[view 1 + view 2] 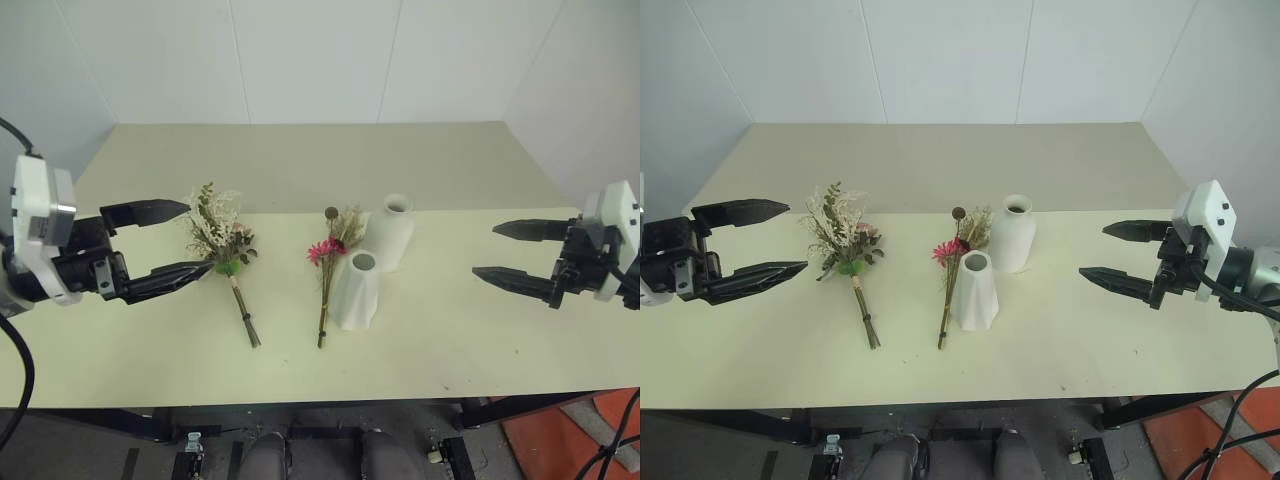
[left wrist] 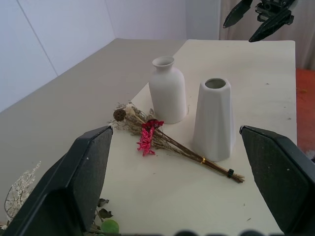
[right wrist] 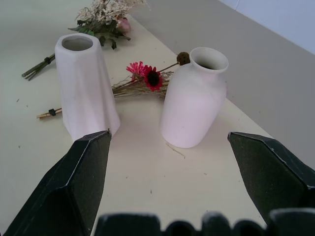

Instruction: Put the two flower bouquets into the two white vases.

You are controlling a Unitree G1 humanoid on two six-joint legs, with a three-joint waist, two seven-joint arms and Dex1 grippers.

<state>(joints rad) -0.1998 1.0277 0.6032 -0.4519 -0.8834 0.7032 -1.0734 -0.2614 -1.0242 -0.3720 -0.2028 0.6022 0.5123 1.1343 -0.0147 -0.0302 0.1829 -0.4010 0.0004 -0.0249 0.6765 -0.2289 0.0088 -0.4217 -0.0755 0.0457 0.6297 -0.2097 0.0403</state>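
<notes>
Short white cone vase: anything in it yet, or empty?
Empty. The short white cone vase stands upright with an open dark mouth; the slim magenta-flower bouquet lies flat on the table beside it.

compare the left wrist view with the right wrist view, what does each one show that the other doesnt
Left wrist view alone: the right end effector, open, beyond the vases, and the slim bouquet's stem ends lying clear of the cone vase.
Right wrist view alone: the bushy bouquet's pink rose and its stems.
Both: the cone vase and the bottle vase upright and empty on the table, the slim bouquet lying beside them, and the viewing end effector's own fingers spread open.
</notes>
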